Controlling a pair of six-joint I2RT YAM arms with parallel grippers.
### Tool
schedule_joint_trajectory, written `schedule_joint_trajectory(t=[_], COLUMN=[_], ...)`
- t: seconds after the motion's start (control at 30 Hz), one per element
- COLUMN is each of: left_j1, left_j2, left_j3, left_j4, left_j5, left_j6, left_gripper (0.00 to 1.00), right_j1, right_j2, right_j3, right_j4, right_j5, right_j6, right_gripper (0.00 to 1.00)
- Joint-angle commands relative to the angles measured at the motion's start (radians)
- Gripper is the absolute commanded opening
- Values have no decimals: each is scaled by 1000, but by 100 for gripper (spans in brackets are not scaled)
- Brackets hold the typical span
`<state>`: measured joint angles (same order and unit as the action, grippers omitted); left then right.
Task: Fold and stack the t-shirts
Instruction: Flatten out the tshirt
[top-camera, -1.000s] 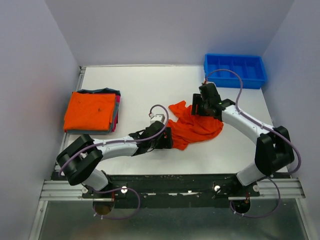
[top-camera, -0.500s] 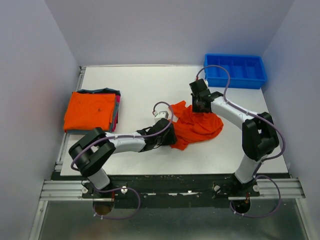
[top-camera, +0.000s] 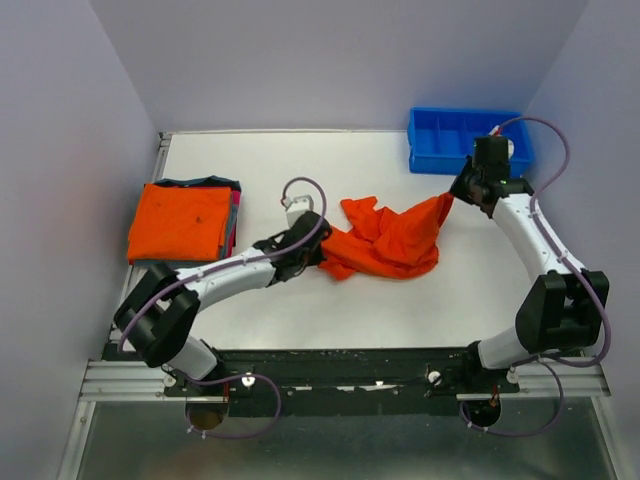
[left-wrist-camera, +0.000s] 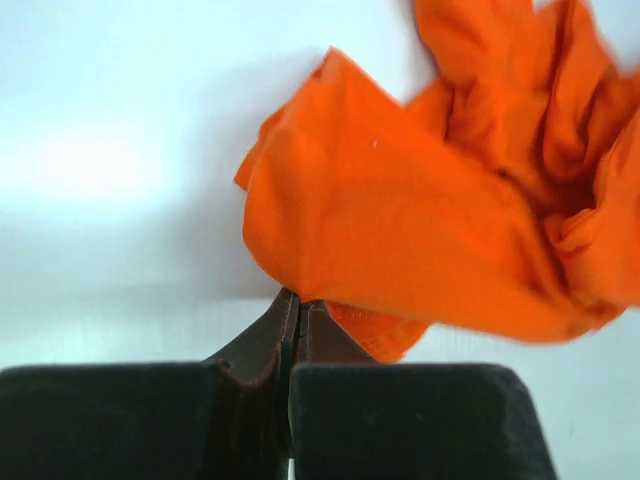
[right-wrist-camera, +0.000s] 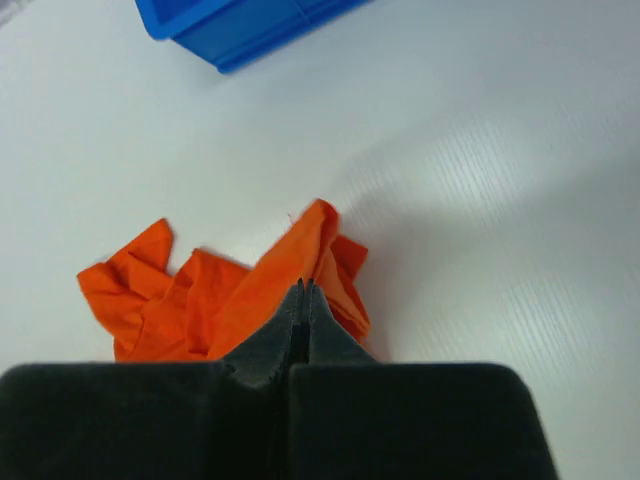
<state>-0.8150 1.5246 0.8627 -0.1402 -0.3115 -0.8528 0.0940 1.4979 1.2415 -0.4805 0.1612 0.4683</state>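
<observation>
A crumpled orange t-shirt (top-camera: 388, 240) lies mid-table, drawn out between my two grippers. My left gripper (top-camera: 316, 256) is shut on its left edge; in the left wrist view the jaws (left-wrist-camera: 297, 296) pinch a hem under the bunched cloth (left-wrist-camera: 400, 230). My right gripper (top-camera: 453, 196) is shut on the shirt's right corner, which rises off the table toward it. The right wrist view shows the closed fingertips (right-wrist-camera: 305, 286) against a fold of orange cloth (right-wrist-camera: 180, 300). A stack of folded t-shirts (top-camera: 182, 222), orange on top with dark teal and pink-red edges below, sits at the left.
A blue plastic bin with dividers (top-camera: 470, 140) stands at the back right, just behind my right gripper, and shows in the right wrist view (right-wrist-camera: 240, 25). The white table (top-camera: 300, 170) ends at walls on the left, back and right.
Both grippers closed on the orange t-shirt. My right arm swung right toward the bin, pulling up a corner; my left gripper drew the other edge slightly left, spreading the shirt wider.
</observation>
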Motion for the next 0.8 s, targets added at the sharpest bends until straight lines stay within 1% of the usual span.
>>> schedule_joint_trajectory(t=[0.0,0.07,0.17,0.27,0.33,0.4,0.47,0.5,0.6,0.77], left_j1=[147,195,275,344,387,424,432,432,432,432], left_j2=[-131,-171,-225,-259,-244,-207,-187,-190,-245,-444], left_j3=[126,189,290,392,503,632,749,792,832,737], left_j4=[-180,-266,-349,-389,-424,-485,-548,-571,-610,-590], left_j5=[-135,-198,-234,-268,-259,-249,-253,-256,-251,-199], left_j6=[153,198,256,310,354,385,412,423,451,475], left_gripper=[0,0,0,0,0,0,0,0,0,0], right_j1=[-62,-88,-143,-200,-233,-250,-252,-252,-252,-254], right_j2=[-36,-70,-131,-183,-185,-156,-159,-178,-290,-552], right_j3=[123,153,158,162,209,298,366,374,331,162], right_j4=[-41,-61,-64,-63,-70,-124,-159,-162,-149,-113], right_j5=[-115,-117,-118,-140,-198,-239,-267,-275,-304,-298], right_j6=[64,73,95,116,116,121,116,116,102,73], right_gripper=[1,1,1,1,1,1,0,1,1,1])
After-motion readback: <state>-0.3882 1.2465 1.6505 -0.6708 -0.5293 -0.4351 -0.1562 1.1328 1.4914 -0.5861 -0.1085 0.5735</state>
